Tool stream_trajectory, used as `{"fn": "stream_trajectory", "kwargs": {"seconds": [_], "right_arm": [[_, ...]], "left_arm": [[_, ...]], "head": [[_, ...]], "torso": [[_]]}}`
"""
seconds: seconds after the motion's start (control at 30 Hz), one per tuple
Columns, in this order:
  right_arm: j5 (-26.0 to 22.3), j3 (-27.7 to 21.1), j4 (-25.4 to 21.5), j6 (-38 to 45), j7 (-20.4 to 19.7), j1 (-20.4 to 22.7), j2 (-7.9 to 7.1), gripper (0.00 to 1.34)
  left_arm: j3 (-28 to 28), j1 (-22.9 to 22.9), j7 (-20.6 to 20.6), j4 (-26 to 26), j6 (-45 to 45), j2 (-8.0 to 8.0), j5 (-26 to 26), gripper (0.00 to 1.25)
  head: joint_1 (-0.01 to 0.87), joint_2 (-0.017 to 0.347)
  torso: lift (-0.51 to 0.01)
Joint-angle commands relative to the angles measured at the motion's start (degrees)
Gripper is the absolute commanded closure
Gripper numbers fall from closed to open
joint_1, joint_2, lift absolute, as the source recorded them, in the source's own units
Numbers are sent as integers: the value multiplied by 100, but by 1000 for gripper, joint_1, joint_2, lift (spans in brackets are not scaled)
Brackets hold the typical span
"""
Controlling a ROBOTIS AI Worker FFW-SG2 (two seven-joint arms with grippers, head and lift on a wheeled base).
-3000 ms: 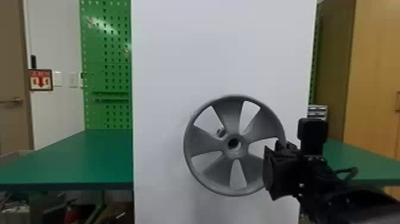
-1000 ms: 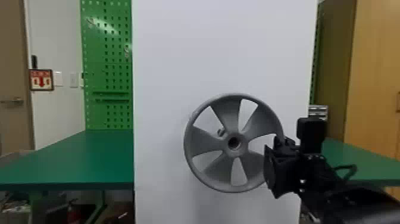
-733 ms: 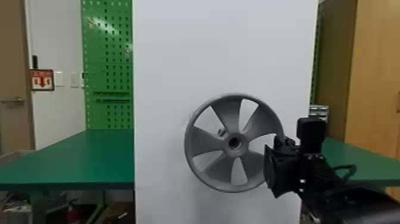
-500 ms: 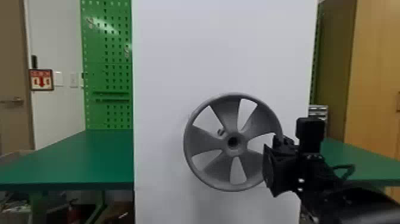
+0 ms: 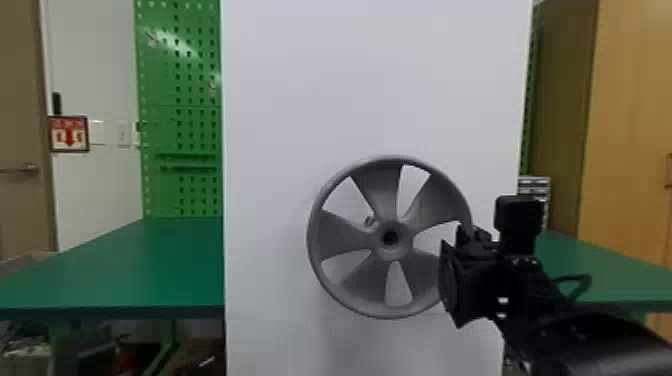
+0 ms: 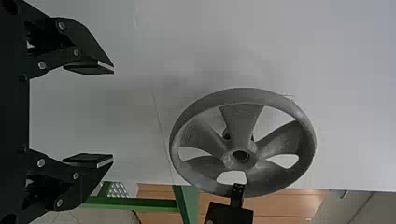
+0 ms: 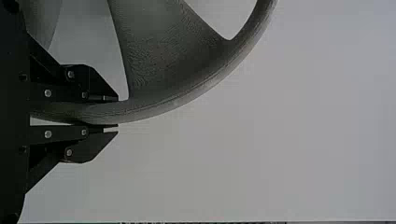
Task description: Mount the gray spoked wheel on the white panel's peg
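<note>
Gray wheel (image 5: 392, 253) slightly higher, rim held by right claw (image 5: 465, 280).

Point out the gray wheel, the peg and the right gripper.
Gray wheel (image 5: 390, 253): head view, on its hub.
Peg (image 5: 370, 221): head view, on its visible part.
Right gripper (image 7: 117, 113): right wrist view, midway between its fingertips.

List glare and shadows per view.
Head view: pale streak of glare on the green pegboard, faint shadow on the white panel below the wheel. Left wrist view: soft, diffuse shadows on the panel by the wheel. Right wrist view: broad spoke looks darker than the outer rim.
</note>
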Motion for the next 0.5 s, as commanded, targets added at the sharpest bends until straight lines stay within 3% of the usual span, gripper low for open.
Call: {"fn": "stream_trajectory", "kwargs": {"seconds": [0.0,0.47], "right_arm": [[14,-5,129,-96,-1,-23,-2,1257],[5,30,603,-386,-1,-234,51,1257]], "left_arm": [[11,1,0,0,0,0,7,564],[-7,1,0,0,-9,18,16,564]], "head": [[123,-8],[123,-8]], "torso": [[-398],[-398]]}}
